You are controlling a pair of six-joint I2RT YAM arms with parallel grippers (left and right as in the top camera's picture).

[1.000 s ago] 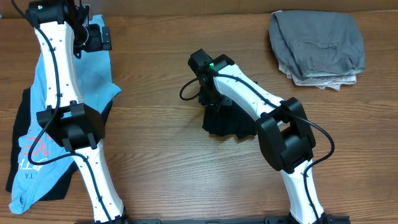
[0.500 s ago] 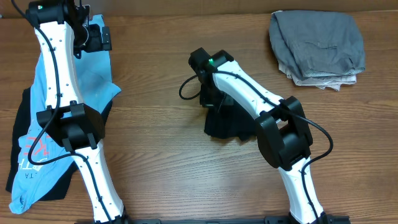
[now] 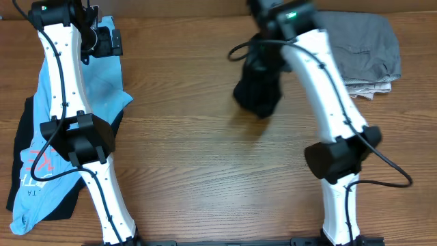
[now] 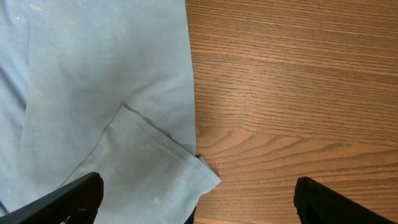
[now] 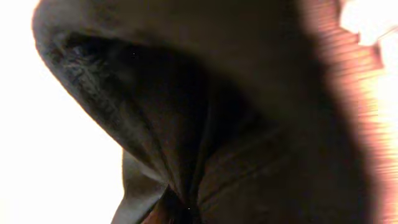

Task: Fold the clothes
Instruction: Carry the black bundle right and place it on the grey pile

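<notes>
A shirt (image 3: 102, 89) lies over another garment (image 3: 26, 115) along the table's (image 3: 191, 157) left edge. A bunched garment (image 3: 259, 92) is near the far edge's middle, left of a folded pile (image 3: 362, 51) in the far right corner.

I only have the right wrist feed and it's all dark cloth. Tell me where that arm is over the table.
Observer: The right gripper holds the black garment bunched, near the far edge of the table, centre-right.
Operator: Report what's next to it.
Observer: A folded grey stack lies just to its right.
Operator: Give me the left side.
Observer: The left gripper is open above a corner of the blue shirt.
</notes>
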